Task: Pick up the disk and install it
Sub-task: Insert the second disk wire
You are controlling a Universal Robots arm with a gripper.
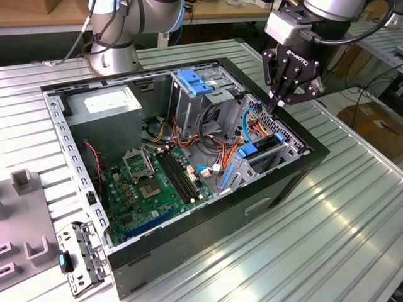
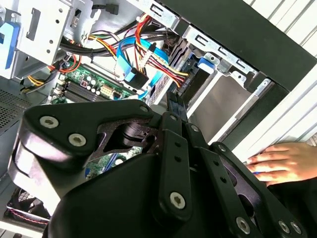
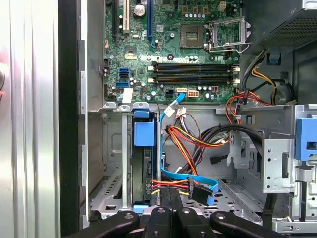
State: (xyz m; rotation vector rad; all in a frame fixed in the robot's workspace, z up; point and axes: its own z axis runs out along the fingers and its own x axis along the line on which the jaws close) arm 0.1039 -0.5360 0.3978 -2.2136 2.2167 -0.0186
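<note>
Open PC case (image 1: 189,251) lies on its side on the ribbed bench (image 1: 343,214), motherboard (image 1: 157,182) facing up. The disk (image 1: 264,148) sits on edge in the drive bay at the case corner toward the exterior view's right, flat faces vertical. Its long axis runs level along the adjacent case wall, with a blue rail tab at each end. In the first wrist view the disk (image 3: 144,171) shows as a dark slab under a blue tab, with the orange-yellow-red power leads (image 3: 171,184) and a blue flat data cable (image 3: 198,179) meeting at its cabled end. The tool (image 1: 275,104) hangs over that bay, pointing down, tips just above the cable bundle. The fingers are drawn fully together in both wrist views (image 3: 171,194) (image 2: 173,99), with nothing gripped between them; contact with the cables cannot be told. It is clear of the disk. A person's hand (image 2: 285,161) rests on the bench beside the case.
</note>
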